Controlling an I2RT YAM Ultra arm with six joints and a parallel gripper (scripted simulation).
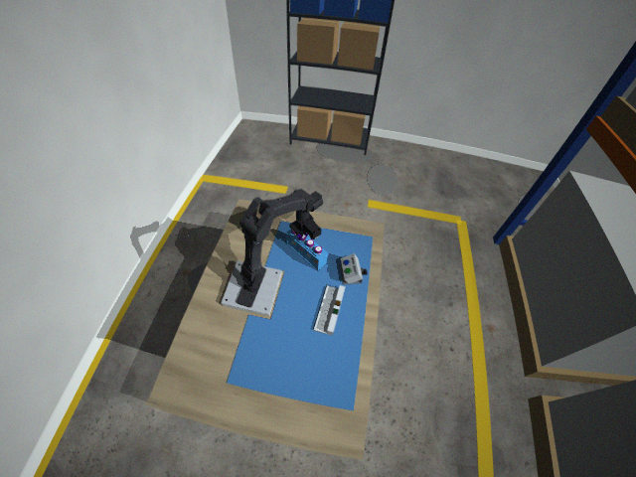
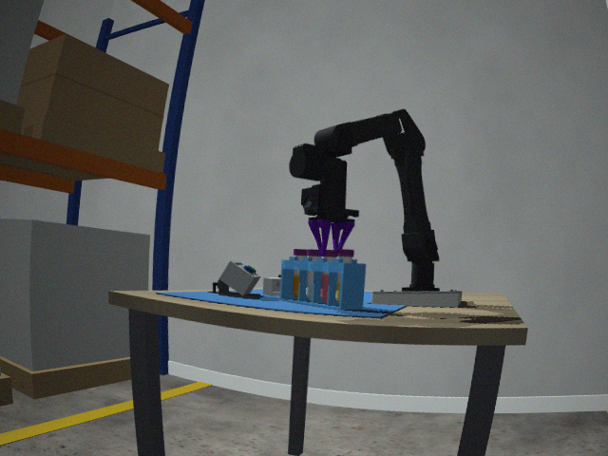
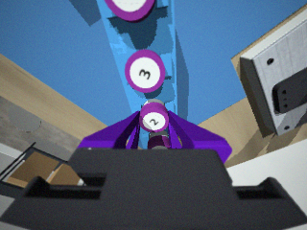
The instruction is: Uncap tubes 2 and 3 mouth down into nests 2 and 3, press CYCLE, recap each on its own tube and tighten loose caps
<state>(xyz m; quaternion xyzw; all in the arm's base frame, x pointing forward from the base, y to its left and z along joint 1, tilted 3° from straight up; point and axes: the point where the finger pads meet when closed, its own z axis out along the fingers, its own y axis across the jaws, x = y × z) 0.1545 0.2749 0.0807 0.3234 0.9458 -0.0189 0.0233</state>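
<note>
The blue decapping station [image 1: 304,249] stands on the blue mat with purple, white-dotted caps on its tubes. In the wrist view, cap 2 [image 3: 153,118] sits on its tube between my purple fingers, which touch it on both sides. My gripper [image 3: 153,115] is shut on cap 2 and points straight down over the station [image 2: 322,282]. Cap 3 [image 3: 145,71] and cap 4 [image 3: 130,7] sit on their tubes beyond it. Cap 1 is hidden under my gripper. The cap tray [image 1: 328,308] lies further out on the mat; its lamps are too small to read.
The small key desk [image 1: 350,268] with the blue and green keys stands beside the station, and it also shows in the side view [image 2: 238,277]. My arm's grey base plate [image 1: 252,289] sits at the mat's edge. Shelves and boxes stand around the table.
</note>
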